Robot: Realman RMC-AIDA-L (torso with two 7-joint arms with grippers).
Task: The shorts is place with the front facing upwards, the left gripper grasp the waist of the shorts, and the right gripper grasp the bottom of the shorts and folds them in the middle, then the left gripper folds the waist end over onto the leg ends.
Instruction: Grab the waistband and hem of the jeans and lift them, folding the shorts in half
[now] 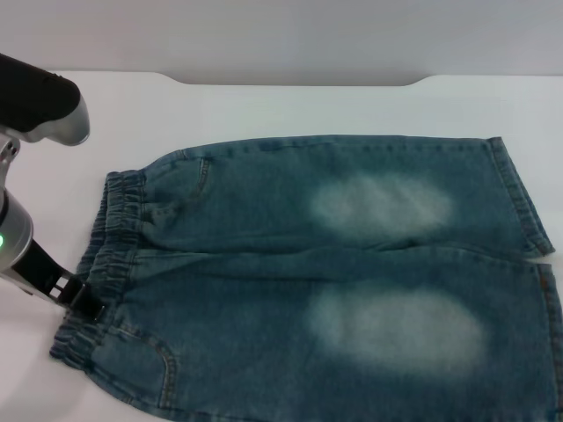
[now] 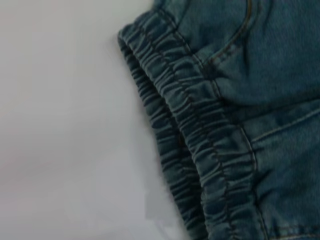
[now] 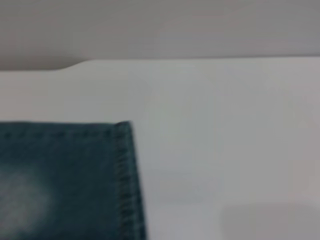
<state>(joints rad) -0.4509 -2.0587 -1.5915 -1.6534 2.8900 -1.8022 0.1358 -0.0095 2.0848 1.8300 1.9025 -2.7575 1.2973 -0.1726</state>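
Note:
Blue denim shorts (image 1: pixel 334 264) lie flat and front side up on the white table (image 1: pixel 264 110). The elastic waist (image 1: pixel 114 237) is on the left and the leg ends (image 1: pixel 523 202) are on the right. My left gripper (image 1: pixel 81 299) is low at the near left, right at the edge of the waistband. The left wrist view shows the gathered waistband (image 2: pixel 200 130) close below. In the right wrist view a corner of a leg hem (image 3: pixel 122 170) lies flat on the table. The right gripper itself is out of view.
The table's far edge (image 1: pixel 299 81) runs along the back, with a notch in it. Bare white tabletop (image 1: pixel 53 211) lies left of the waist and behind the shorts. The near leg reaches the bottom of the head view.

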